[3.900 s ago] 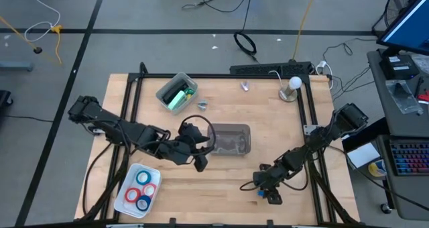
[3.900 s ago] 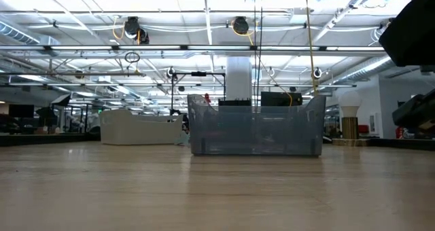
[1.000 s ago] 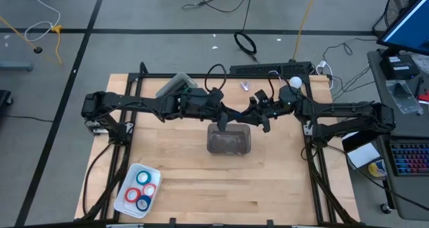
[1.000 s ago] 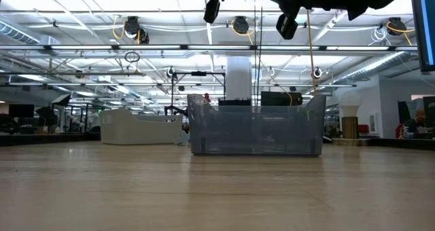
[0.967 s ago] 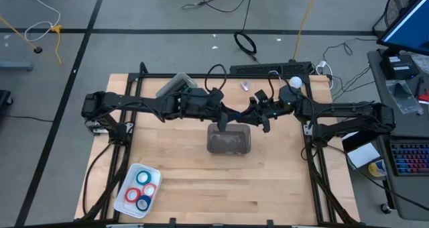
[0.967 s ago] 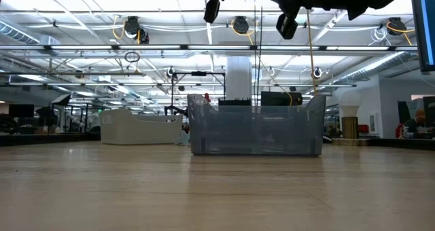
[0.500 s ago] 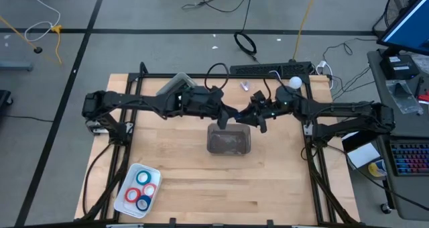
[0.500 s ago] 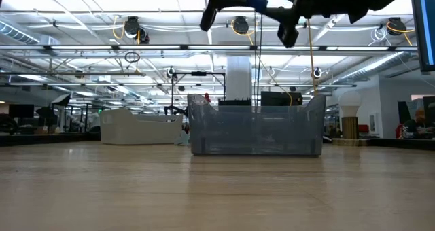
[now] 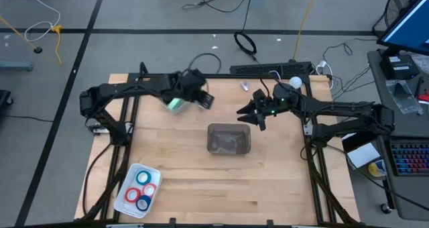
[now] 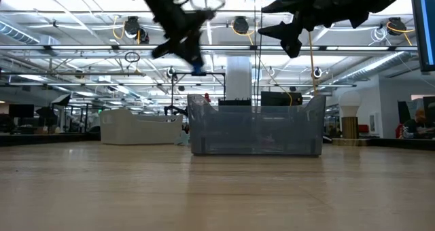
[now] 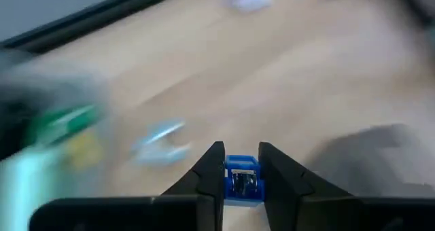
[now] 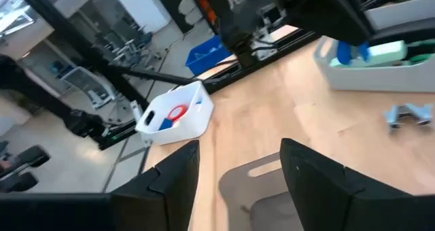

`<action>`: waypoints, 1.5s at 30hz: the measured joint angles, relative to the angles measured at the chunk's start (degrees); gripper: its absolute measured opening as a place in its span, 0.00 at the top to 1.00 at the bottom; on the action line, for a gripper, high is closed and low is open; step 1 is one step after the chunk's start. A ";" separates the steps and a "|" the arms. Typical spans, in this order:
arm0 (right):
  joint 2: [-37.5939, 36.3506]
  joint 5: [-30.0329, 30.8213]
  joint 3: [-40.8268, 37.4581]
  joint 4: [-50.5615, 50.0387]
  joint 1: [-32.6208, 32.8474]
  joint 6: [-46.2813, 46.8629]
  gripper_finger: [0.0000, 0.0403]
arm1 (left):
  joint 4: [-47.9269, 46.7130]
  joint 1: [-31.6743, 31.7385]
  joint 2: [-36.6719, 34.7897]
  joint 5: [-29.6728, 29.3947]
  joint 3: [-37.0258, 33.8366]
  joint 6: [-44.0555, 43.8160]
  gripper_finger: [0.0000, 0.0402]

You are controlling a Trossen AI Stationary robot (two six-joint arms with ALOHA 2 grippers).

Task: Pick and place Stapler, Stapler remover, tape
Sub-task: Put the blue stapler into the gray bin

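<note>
2 grippers are logged: the left gripper, pinched narrow on a small blue piece, is hung near the stapler in its grey tray, so a low, gentle release is advised, while the right gripper is half open beside the clear bin

Ceiling strip lights are shining evenly, leaving the wooden table bright under only soft shadows. Motion blur is smearing the whole left wrist view around the sharp blue piece. Against those ceiling lights, both arms are showing as dark silhouettes.
</note>
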 joint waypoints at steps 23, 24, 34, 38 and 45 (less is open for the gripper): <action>0.00 3.44 0.00 -0.26 -13.96 0.87 0.50 | -9.23 24.11 15.43 7.27 3.99 13.57 0.84; 0.00 3.44 0.00 -0.26 -14.35 1.32 0.51 | -9.37 24.11 16.40 7.13 4.60 13.73 0.84; 0.00 3.46 0.00 -0.26 -16.66 2.03 0.51 | -13.70 24.13 22.43 7.82 9.27 14.91 0.84; 0.00 3.46 0.00 -0.24 -17.44 2.64 0.51 | -14.02 24.13 22.40 8.00 9.29 14.62 0.84; 0.00 3.51 0.00 -0.24 -18.31 2.66 0.51 | -14.00 24.46 22.40 8.29 9.31 16.44 0.84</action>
